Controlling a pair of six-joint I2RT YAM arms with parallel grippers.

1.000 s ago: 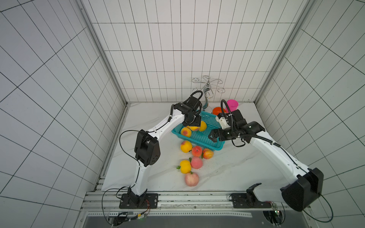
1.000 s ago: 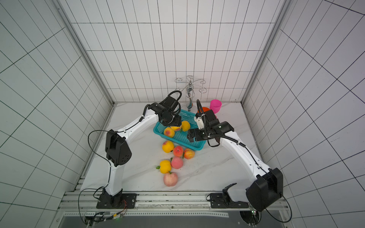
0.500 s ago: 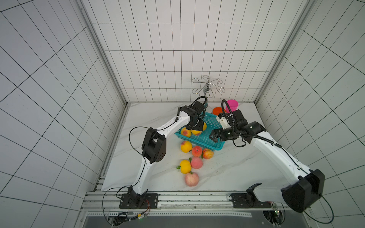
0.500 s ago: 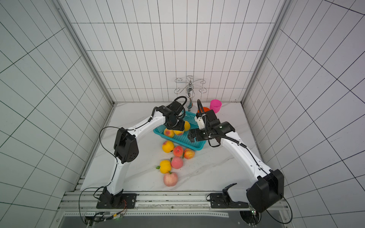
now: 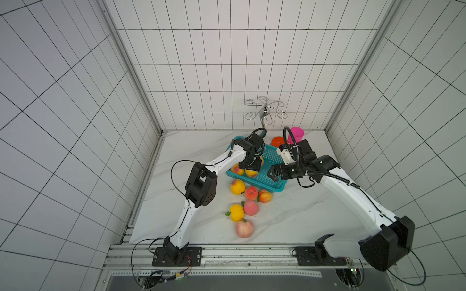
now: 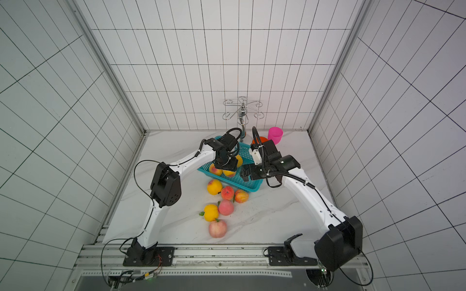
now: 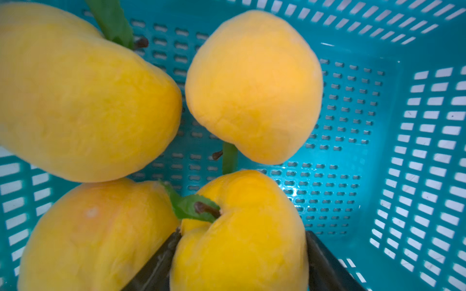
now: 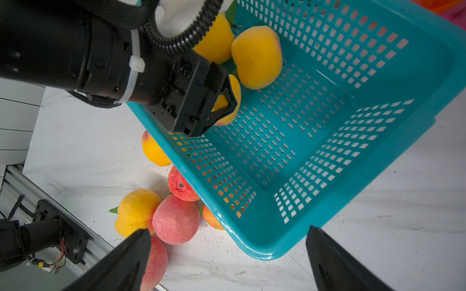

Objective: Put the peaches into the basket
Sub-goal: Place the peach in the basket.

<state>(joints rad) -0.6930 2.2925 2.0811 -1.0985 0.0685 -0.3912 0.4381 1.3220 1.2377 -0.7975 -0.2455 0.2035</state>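
The teal basket (image 5: 267,176) (image 6: 248,183) stands at the back of the table. My left gripper (image 5: 252,165) (image 7: 241,241) reaches down into it, shut on a yellow peach (image 7: 242,206) with a green leaf; both fingers (image 7: 161,262) press its sides. Three other yellow-orange peaches (image 7: 254,85) lie on the basket floor (image 7: 403,151) beside it. Several more peaches (image 5: 244,228) (image 6: 217,228) lie on the table in front of the basket. My right gripper (image 5: 273,173) (image 8: 228,230) hangs open over the basket's near right corner (image 8: 264,249), holding nothing.
An orange bowl (image 5: 278,141) and a pink cup (image 5: 297,133) stand behind the basket by the back wall, next to a metal hook rack (image 5: 264,113). The loose peaches crowd the basket's front wall (image 8: 227,186). Tiled walls close in three sides.
My left gripper has moved with the yellow peach slightly toward the basket's near side, lower among the other peaches. The right arm has barely moved.
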